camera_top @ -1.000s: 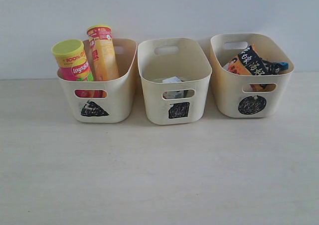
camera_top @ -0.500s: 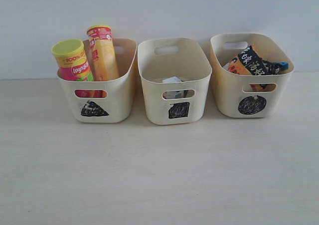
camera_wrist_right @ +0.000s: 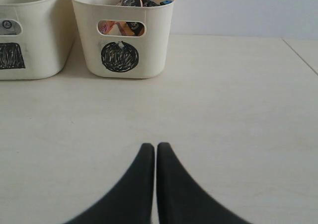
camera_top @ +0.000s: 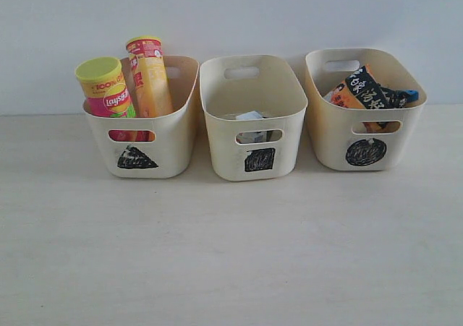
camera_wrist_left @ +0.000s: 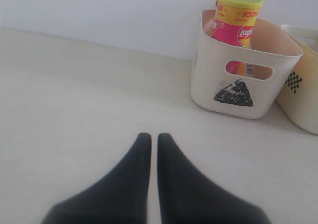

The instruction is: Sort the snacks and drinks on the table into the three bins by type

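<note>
Since the chip tubes (camera_top: 148, 80) stood sorted in the triangle bin (camera_top: 173, 145) and the noodle packets (camera_top: 359, 89) in the circle bin (camera_top: 329, 142) at the far edge of the surface (camera_top: 231, 254), we noted both jaws together, empty.

The triangle bin (camera_top: 173, 149) hid the lower halves of both chip tubes (camera_top: 150, 80). In the square bin (camera_top: 221, 149) only a pale scrap (camera_top: 249, 116) showed, too small to identify. The circle bin (camera_top: 329, 142) hid most of the blue packet (camera_top: 409, 95)

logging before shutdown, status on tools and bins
Left tool shut, empty; right tool shut, empty. Chip tubes in triangle bin, noodle packets in circle bin. Nothing seen blocking.
</note>
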